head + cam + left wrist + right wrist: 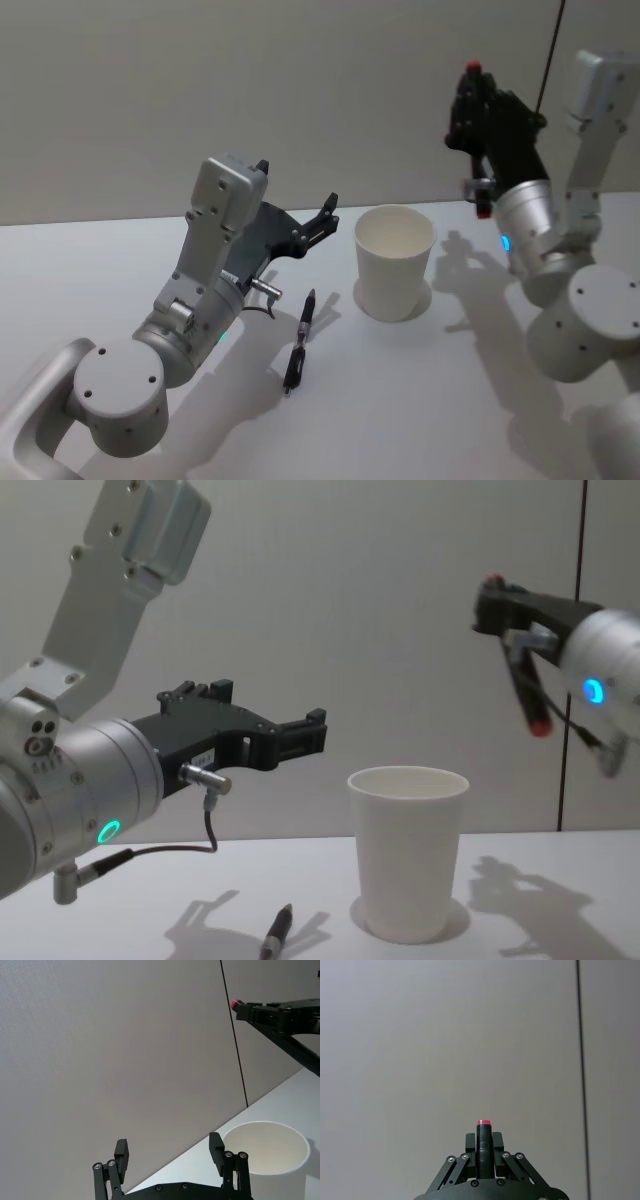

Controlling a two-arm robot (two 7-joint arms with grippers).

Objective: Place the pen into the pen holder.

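Upper right of the head view, the right gripper (pixel 470 95) is clamped tight on a black, red-tipped pen (pixel 483 1140), held high and to the right of the pen holder (pixel 395 262). The holder stands mid-frame on the white table (pixel 430 410). Left of it the left gripper (pixel 297 185) gapes wide, empty; lower in frame a second pen (pixel 298 345) lies flat on the table

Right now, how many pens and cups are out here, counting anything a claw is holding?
Pens: 2, a black pen lying on the table and a red-tipped pen held in the right claw.
Paper cups: 1, the white cup, standing upright.
Total: 3.
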